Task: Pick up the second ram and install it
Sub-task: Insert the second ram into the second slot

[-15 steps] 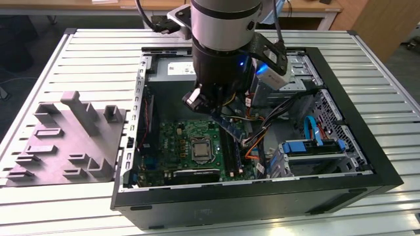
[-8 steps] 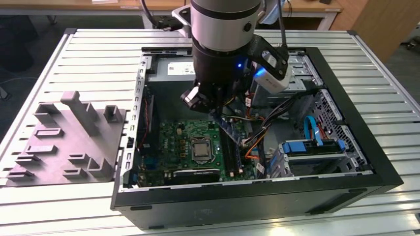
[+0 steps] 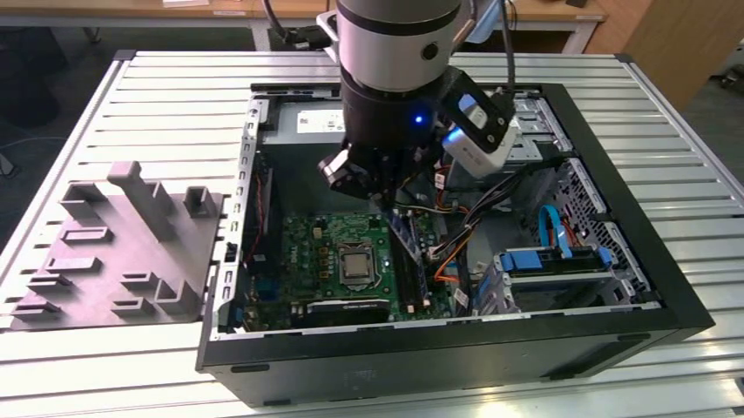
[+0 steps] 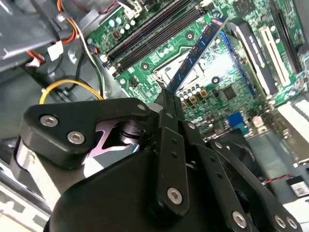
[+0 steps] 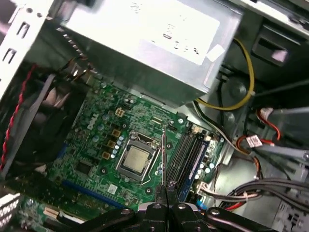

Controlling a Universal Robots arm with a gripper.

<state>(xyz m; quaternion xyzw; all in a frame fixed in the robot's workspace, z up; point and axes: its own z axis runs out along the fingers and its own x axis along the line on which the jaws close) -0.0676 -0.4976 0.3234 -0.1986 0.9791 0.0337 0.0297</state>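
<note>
Exterior view: the arm reached down into an open computer case [image 3: 465, 348] lying on a slatted metal table [image 3: 174, 96]. The gripper [image 3: 389, 198] hung over the green motherboard [image 3: 320, 252], close to the CPU socket [image 3: 352, 261]. A grey moulded fixture [image 3: 117, 252] sat on the table at the exterior view's left, just beside the case. Blue and orange cables ran through the case at the exterior view's right.

Second wrist view: the gripper [image 4: 169, 94] was clamped on one end of the second ram [image 4: 198, 50] - black fingers pressed flat on both faces, no gap showing. The stick stuck out from the fingertips over the motherboard [image 4: 227, 92], blue board with dark chips along it, running roughly parallel to the memory slots [image 4: 149, 34] but apart from them, not seated. A yellow cable [image 4: 72, 84] looped near the case wall.

First wrist view: the gripper [image 5: 164, 193] held the second ram [image 5: 163, 154] edge-on, so it read as a thin upright line between the CPU socket [image 5: 135, 159] and the memory slots [image 5: 186, 152]. Could not tell whether its far end touched the motherboard [image 5: 96, 130]. The silver power supply [image 5: 145, 38] sat beyond the board, with the yellow cable [image 5: 248, 72] - plus red and white wiring - beside it.
</note>
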